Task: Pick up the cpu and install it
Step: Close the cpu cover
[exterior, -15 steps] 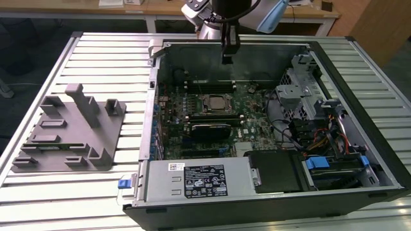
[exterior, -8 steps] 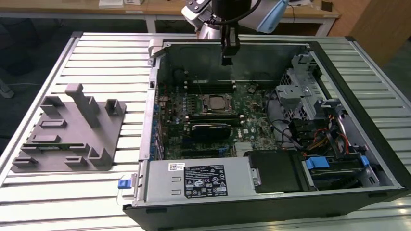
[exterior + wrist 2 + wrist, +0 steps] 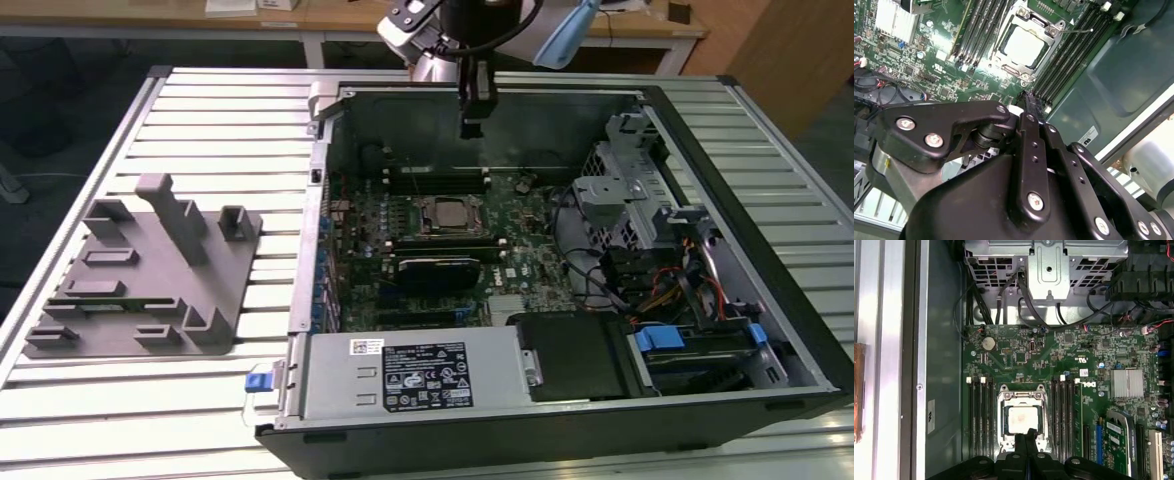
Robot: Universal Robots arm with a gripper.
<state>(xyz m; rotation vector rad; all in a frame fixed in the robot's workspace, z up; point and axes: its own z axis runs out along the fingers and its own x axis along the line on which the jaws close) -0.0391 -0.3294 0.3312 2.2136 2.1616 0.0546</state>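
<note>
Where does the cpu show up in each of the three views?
Exterior view: cpu in the socket frame, near the middle of the green board.
Second wrist view: cpu inside the socket frame, beyond the fingers.
First wrist view: cpu in the socket frame, just past the fingers.
Shared landmark: memory slots flanking the frame.

Table: you have a slatted metal top (image 3: 200, 110) under everything.
Case: an open computer case (image 3: 534, 440) lies on its side on it.
Fixture: you see a grey moulded fixture (image 3: 147, 270) just beside the case, on the exterior view's left.
Board: your green motherboard (image 3: 534, 260) lines the case floor, carrying a finned heatsink (image 3: 1126, 383) and black memory slots (image 3: 981, 412).
Power supply: a grey labelled box (image 3: 414, 375) lies along the near wall.
</note>
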